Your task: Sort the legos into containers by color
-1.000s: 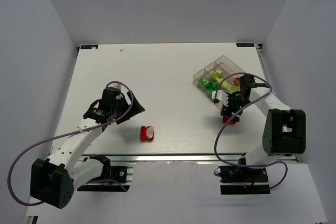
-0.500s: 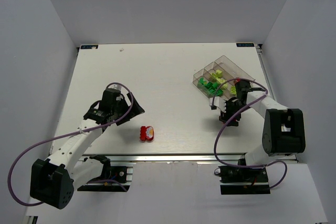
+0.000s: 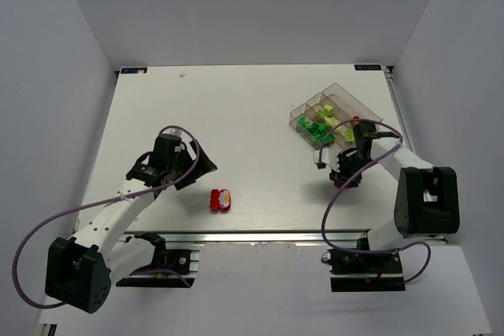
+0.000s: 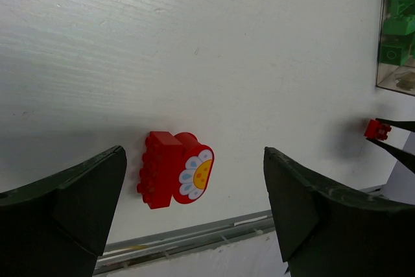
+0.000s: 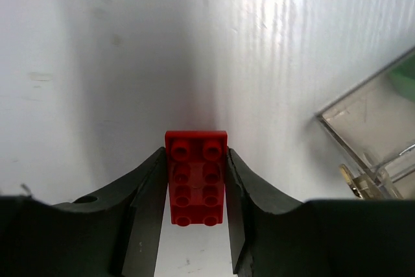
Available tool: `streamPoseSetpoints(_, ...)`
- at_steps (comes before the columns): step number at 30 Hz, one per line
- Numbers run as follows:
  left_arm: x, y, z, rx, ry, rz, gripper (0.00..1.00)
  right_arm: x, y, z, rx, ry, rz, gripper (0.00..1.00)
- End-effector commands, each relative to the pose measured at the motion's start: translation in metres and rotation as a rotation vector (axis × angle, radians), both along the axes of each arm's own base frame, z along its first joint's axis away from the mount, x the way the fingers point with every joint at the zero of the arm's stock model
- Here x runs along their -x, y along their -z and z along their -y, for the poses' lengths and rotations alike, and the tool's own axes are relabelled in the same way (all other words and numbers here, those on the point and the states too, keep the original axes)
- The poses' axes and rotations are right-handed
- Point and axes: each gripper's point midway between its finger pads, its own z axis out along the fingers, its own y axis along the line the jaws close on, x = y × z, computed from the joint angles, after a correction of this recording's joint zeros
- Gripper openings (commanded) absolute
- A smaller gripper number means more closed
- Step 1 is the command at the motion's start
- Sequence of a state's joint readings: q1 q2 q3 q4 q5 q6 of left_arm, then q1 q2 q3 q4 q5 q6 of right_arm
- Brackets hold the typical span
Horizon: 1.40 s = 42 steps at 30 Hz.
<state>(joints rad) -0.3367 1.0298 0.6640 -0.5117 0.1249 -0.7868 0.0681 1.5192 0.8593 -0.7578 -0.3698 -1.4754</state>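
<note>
Right gripper (image 5: pixel 194 160) clenched on red brick (image 5: pixel 195 183), studs facing the camera, long axis along the fingers; just beside a corner of clear tray (image 5: pixel 363 118). Left gripper (image 4: pixel 194 160) spread wide over red piece with printed daisy (image 4: pixel 176 168), lying on white table (image 4: pixel 194 30)

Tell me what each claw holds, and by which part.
The right claw grips the red brick by its two long sides; the left claw holds nothing.
</note>
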Motion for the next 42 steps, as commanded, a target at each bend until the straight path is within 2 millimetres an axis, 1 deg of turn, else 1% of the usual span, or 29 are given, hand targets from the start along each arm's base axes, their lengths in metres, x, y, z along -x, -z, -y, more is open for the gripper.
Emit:
streamPoseSetpoints(1,0.001,-0.001,0.003,0.030,-0.001,0.007,0.95,0.024,-0.033,-0.021,-0.121,-0.109,-0.018,0.30)
streamPoseSetpoints(3,0.003,0.001,0.003,0.032,-0.001,-0.001,0.95,0.028,-0.053,-0.033,-0.198,-0.103,-0.021,0.28)
streamPoseSetpoints(4,0.003,0.001,0.003,0.034,0.000,0.002,0.95,0.017,-0.069,-0.038,-0.226,-0.090,0.013,0.27)
streamPoseSetpoints(6,0.003,0.003,0.004,0.036,0.001,-0.002,0.95,0.007,-0.093,-0.051,-0.310,-0.024,0.017,0.27)
streamPoseSetpoints(7,0.003,0.003,0.005,0.042,0.007,-0.003,0.94,-0.010,-0.114,-0.056,-0.347,0.003,0.062,0.26)
streamPoseSetpoints(8,0.003,0.003,0.006,0.043,0.014,-0.003,0.94,-0.017,-0.125,-0.060,-0.385,0.084,0.040,0.26)
streamPoseSetpoints(9,0.003,0.004,0.007,0.043,0.019,-0.005,0.94,-0.035,-0.135,-0.063,-0.426,0.121,0.068,0.24)
streamPoseSetpoints(10,0.004,0.005,0.007,0.045,0.024,-0.011,0.94,-0.055,-0.152,-0.064,-0.446,0.161,0.112,0.22)
streamPoseSetpoints(11,0.004,0.005,0.008,0.045,0.032,-0.010,0.94,-0.068,-0.158,-0.063,-0.461,0.215,0.128,0.17)
streamPoseSetpoints(12,0.004,0.006,0.009,0.042,0.038,-0.018,0.93,-0.083,-0.159,-0.055,-0.465,0.349,0.106,0.14)
streamPoseSetpoints(13,0.005,0.007,0.009,0.040,0.043,-0.023,0.93,-0.110,-0.170,-0.051,-0.487,0.393,0.192,0.14)
streamPoseSetpoints(14,0.005,0.008,0.009,0.035,0.050,-0.024,0.93,-0.126,-0.173,-0.045,-0.485,0.446,0.218,0.14)
streamPoseSetpoints(15,0.008,0.010,0.008,0.030,0.053,-0.037,0.93,-0.139,-0.175,-0.031,-0.500,0.549,0.220,0.13)
streamPoseSetpoints(16,0.008,0.011,0.008,0.025,0.053,-0.036,0.93,-0.155,-0.178,-0.024,-0.506,0.589,0.254,0.14)
streamPoseSetpoints(17,0.008,0.011,0.007,0.024,0.053,-0.039,0.93,-0.172,-0.176,-0.015,-0.489,0.643,0.261,0.14)
streamPoseSetpoints(19,0.011,0.013,0.007,0.025,0.053,-0.045,0.92,-0.189,-0.174,-0.001,-0.490,0.753,0.247,0.14)
streamPoseSetpoints(20,0.012,0.015,0.007,0.026,0.052,-0.051,0.92,-0.204,-0.172,0.009,-0.480,0.793,0.260,0.15)
streamPoseSetpoints(22,0.013,0.015,0.007,0.030,0.048,-0.050,0.92,-0.218,-0.168,0.020,-0.474,0.863,0.277,0.15)
streamPoseSetpoints(23,0.014,0.015,0.006,0.032,0.043,-0.053,0.92,-0.229,-0.162,0.029,-0.459,0.889,0.301,0.15)
streamPoseSetpoints(25,0.015,0.015,0.006,0.033,0.042,-0.054,0.92,-0.240,-0.163,0.036,-0.454,0.904,0.325,0.17)
streamPoseSetpoints(26,0.017,0.016,0.005,0.031,0.041,-0.058,0.92,-0.246,-0.151,0.043,-0.433,0.924,0.314,0.18)
streamPoseSetpoints(27,0.018,0.016,0.005,0.029,0.039,-0.057,0.92,-0.252,-0.154,0.045,-0.431,0.921,0.328,0.20)
streamPoseSetpoints(29,0.019,0.017,0.004,0.024,0.039,-0.063,0.92,-0.259,-0.140,0.052,-0.398,0.926,0.324,0.23)
streamPoseSetpoints(34,0.019,0.016,0.003,0.022,0.036,-0.065,0.92,-0.272,-0.128,0.063,-0.351,0.909,0.348,0.36)
streamPoseSetpoints(35,0.019,0.016,0.003,0.023,0.037,-0.066,0.92,-0.275,-0.122,0.065,-0.341,0.910,0.345,0.39)
streamPoseSetpoints(36,0.019,0.016,0.004,0.024,0.038,-0.067,0.92,-0.276,-0.120,0.066,-0.333,0.904,0.346,0.45)
streamPoseSetpoints(38,0.019,0.015,0.004,0.021,0.039,-0.072,0.92,-0.279,-0.111,0.069,-0.319,0.902,0.335,0.52)
streamPoseSetpoints(39,0.018,0.014,0.004,0.020,0.038,-0.072,0.92,-0.280,-0.108,0.070,-0.312,0.899,0.331,0.59)
streamPoseSetpoints(42,0.019,0.012,0.003,0.011,0.044,-0.078,0.92,-0.279,-0.106,0.069,-0.311,0.888,0.314,0.71)
